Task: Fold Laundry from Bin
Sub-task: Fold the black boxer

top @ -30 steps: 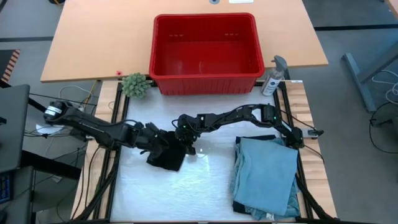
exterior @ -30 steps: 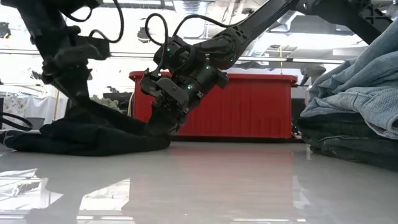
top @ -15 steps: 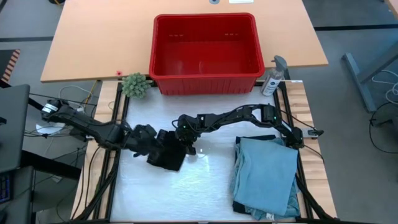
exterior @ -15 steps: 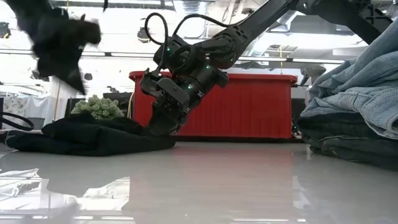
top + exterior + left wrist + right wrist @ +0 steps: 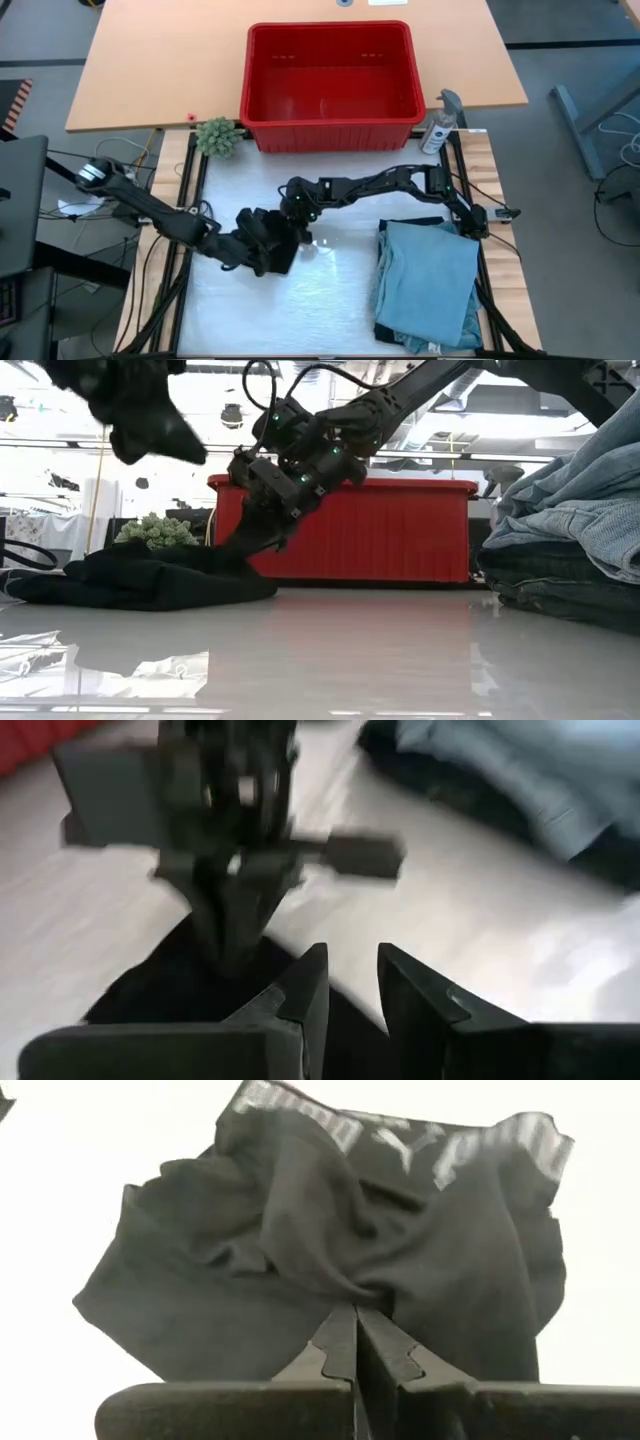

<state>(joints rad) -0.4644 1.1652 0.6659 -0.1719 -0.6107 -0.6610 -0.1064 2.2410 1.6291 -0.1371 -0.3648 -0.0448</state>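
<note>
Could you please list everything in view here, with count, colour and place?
bin: one, red, empty, at the table's far edge.
black garment: one, crumpled, left of centre on the white mat.
folded pile: one stack, light blue on top and darker cloth beneath, right side of the mat.
plant: one, green, left of the bin.
spray bottle: one, clear with a grey head, right of the bin.
right gripper: jaws shut on a pinch of the black garment.
left gripper: jaws slightly apart, over the garment's near edge.
</note>
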